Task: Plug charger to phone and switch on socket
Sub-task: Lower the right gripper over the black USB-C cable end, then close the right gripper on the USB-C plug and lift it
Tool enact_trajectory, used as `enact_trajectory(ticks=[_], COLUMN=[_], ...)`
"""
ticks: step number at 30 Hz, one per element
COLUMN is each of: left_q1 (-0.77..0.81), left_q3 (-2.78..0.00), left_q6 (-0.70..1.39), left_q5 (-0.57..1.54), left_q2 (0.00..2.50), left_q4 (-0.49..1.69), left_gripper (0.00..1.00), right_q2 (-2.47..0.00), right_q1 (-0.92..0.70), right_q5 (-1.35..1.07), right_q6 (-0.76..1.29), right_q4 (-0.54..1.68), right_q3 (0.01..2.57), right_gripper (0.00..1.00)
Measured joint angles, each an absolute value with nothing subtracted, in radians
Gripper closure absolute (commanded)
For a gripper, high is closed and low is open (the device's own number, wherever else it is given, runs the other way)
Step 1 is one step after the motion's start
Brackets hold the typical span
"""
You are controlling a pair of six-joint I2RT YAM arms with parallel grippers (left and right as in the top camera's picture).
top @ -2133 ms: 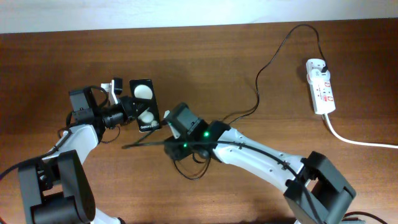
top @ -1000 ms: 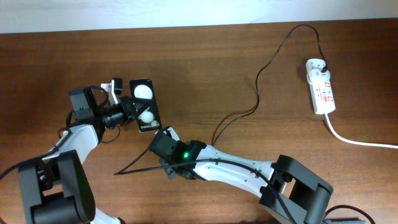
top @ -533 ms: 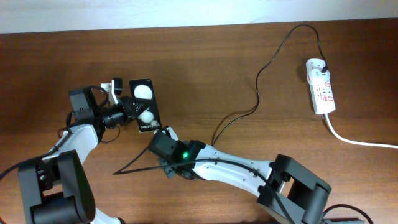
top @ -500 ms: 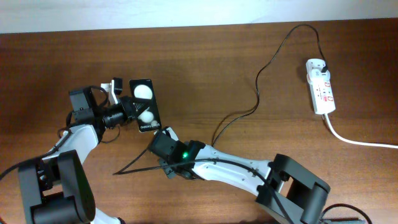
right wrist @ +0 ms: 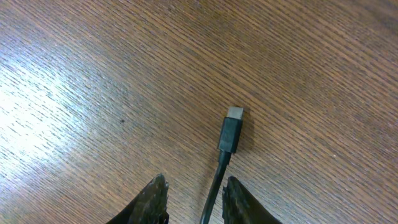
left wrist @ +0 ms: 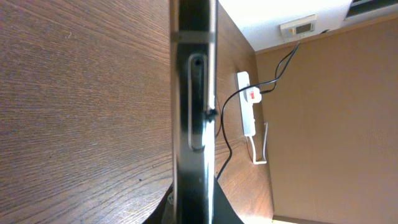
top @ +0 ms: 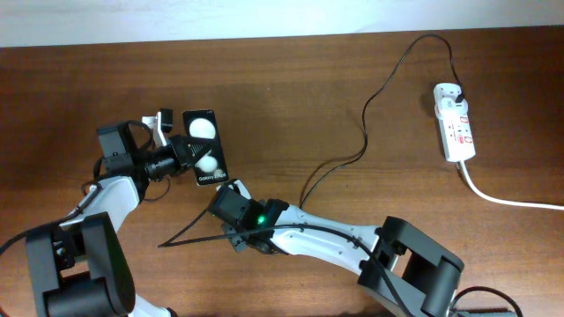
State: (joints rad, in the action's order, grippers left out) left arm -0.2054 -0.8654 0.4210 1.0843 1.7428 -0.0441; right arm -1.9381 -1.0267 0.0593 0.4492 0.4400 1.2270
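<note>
The charger point(right wrist: 229, 134) is straddled by the parted fingers of the right gripper point(right wrist: 196, 185). The phone point(top: 204, 145), upper left, is clamped in the left gripper point(top: 187, 153). Nothing is plugged in yet.

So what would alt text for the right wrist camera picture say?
A thin black charger cable with a small silver connector tip lies on a brown wooden table, running down between the two dark open fingers of the robot's right hand.

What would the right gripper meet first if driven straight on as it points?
Likely the connector tip of the charger, lying on the table just ahead of the right gripper, with its cable running back between the jaws. Beyond it only bare wood shows, though depth is unclear.
</note>
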Motion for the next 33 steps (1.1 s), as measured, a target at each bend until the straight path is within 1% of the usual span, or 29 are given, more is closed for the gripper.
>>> enact_trajectory(ticks=[5, 9, 13, 14, 16, 17, 18, 20, 22, 25, 26, 27, 33], left_q1=[-0.205, -0.205, -0.205, -0.205, -0.205, -0.205, -0.205, -0.205, -0.205, -0.205, -0.205, -0.205, -0.205], left_q3=[-0.865, -0.865, -0.865, -0.865, -0.865, -0.865, -0.865, -0.865, -0.865, -0.865, -0.865, -0.865, -0.865], left_q6=[0.421, 0.421, 0.421, 0.421, 0.421, 0.421, 0.421, 0.421, 0.421, 0.421, 0.421, 0.421, 0.421], left_q5=[1.084, 1.084, 1.084, 1.084, 1.084, 1.084, 1.084, 1.084, 1.084, 1.084, 1.084, 1.084, 1.085], left_q2=[1.743, 1.743, 1.743, 1.743, 1.743, 1.743, 1.743, 1.743, 1.743, 1.743, 1.743, 1.743, 1.743], left_q4=[-0.044, -0.044, -0.044, -0.044, -0.044, -0.044, -0.044, -0.044, -0.044, -0.044, -0.044, -0.044, -0.043], left_gripper=[1.00, 1.00, 1.00, 1.00, 1.00, 1.00, 1.00, 1.00, 1.00, 1.00, 1.00, 1.00, 1.00], right_q2=[-1.983, -1.983, -1.983, -1.983, -1.983, -1.983, -1.983, -1.983, -1.983, -1.983, -1.983, -1.983, -1.983], right_q1=[-1.027, -1.026, -1.026, -1.026, -1.026, -1.026, -1.026, -1.026, -1.026, -1.026, -1.026, -1.026, -1.026], right_q5=[0.063, 0.090, 0.098, 0.098, 0.099, 0.099, 0.101, 0.101, 0.102, 0.102, 0.102, 0.102, 0.105], right_q6=[0.449, 0.449, 0.467, 0.471, 0.467, 0.473, 0.472, 0.474, 0.472, 0.472, 0.473, 0.472, 0.474], right_q4=[0.440, 0.440, 0.435, 0.435, 0.434, 0.433, 0.433, 0.437, 0.437, 0.433, 0.433, 0.433, 0.438], right_q3=[1.227, 1.227, 1.227, 1.227, 1.227, 1.227, 1.227, 1.227, 1.227, 1.227, 1.227, 1.227, 1.227], right_gripper=[0.69, 0.73, 0.81, 0.87, 0.94, 0.95, 0.91, 0.91, 0.86, 0.86, 0.88, 0.95, 0.96])
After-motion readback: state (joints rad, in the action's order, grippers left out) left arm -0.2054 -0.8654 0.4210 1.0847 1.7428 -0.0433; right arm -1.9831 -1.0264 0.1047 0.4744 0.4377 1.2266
